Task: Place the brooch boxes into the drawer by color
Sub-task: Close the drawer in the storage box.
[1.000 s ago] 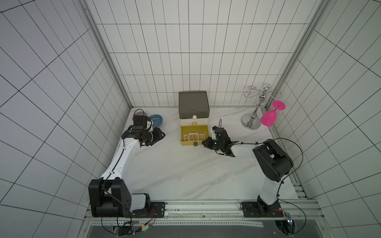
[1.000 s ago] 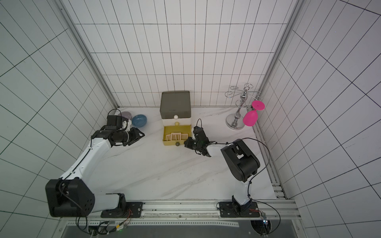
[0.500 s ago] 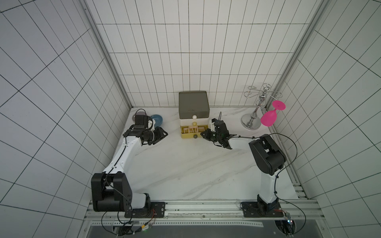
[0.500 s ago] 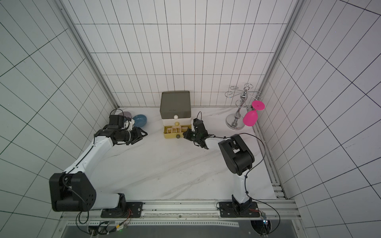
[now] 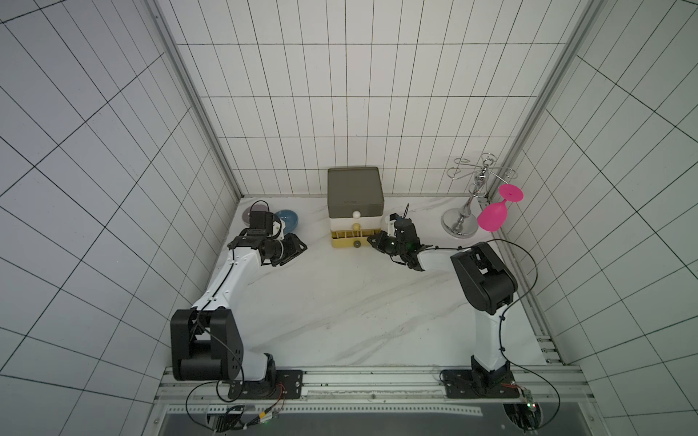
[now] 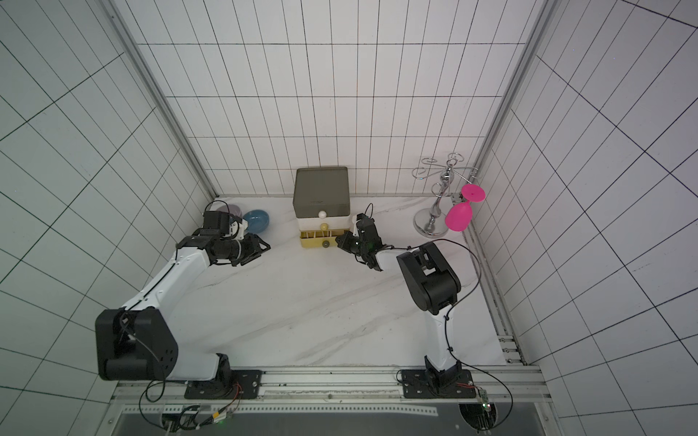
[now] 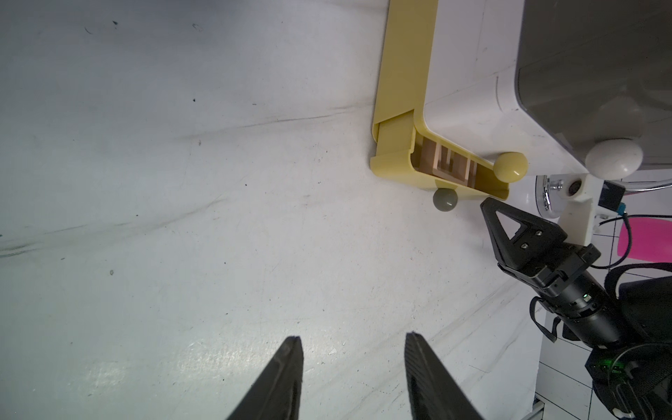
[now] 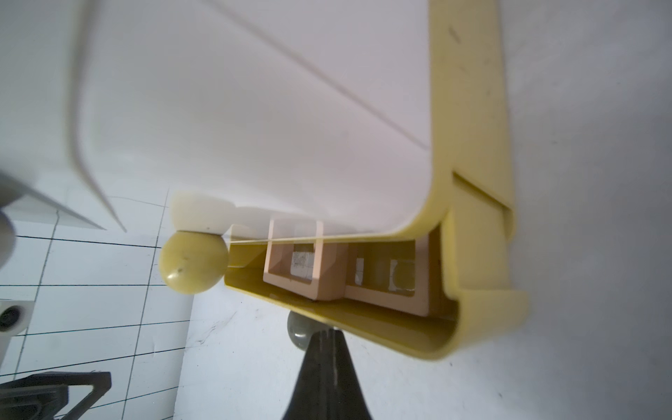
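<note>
Peach boxes [image 8: 327, 282] in yel. drawer [image 8: 400, 332]

left arm [image 5: 226, 279] stretches forward, jaws parted and empty; right arm [image 5: 485, 281] folds inward, jaws pressed together.

Bright even light, soft shadows, blurred wrist close-ups

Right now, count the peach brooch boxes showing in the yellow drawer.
2. One peach brooch box lies nearest the yellow knob; the second box lies beside it, toward the drawer's corner. The yellow drawer is only slightly open, so more may hide inside.
</note>
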You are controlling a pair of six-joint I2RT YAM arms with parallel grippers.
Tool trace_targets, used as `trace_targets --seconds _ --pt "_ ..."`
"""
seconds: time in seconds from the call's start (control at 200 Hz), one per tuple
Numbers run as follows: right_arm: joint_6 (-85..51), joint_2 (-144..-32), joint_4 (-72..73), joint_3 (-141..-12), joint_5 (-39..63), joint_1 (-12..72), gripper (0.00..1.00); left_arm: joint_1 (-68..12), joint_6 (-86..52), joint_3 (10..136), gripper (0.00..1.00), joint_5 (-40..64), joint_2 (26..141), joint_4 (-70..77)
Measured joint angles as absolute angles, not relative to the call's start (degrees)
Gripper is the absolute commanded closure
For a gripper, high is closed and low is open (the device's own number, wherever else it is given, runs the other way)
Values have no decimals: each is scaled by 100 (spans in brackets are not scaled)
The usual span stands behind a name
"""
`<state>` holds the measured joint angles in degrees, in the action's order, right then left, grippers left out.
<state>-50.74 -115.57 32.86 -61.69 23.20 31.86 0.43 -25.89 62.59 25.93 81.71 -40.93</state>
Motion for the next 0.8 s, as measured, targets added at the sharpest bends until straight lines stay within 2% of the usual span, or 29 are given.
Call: trace_targets --seconds 0.36,0.8 --pt "-5389 -11498 3750 -5817 2547 2849 100 43 -2582 6259 51 2375 8206 -4097" --pt "-5489 -11974 3846 -6289 2650 2757 100 43 -2545 6259 51 1968 8239 -4123"
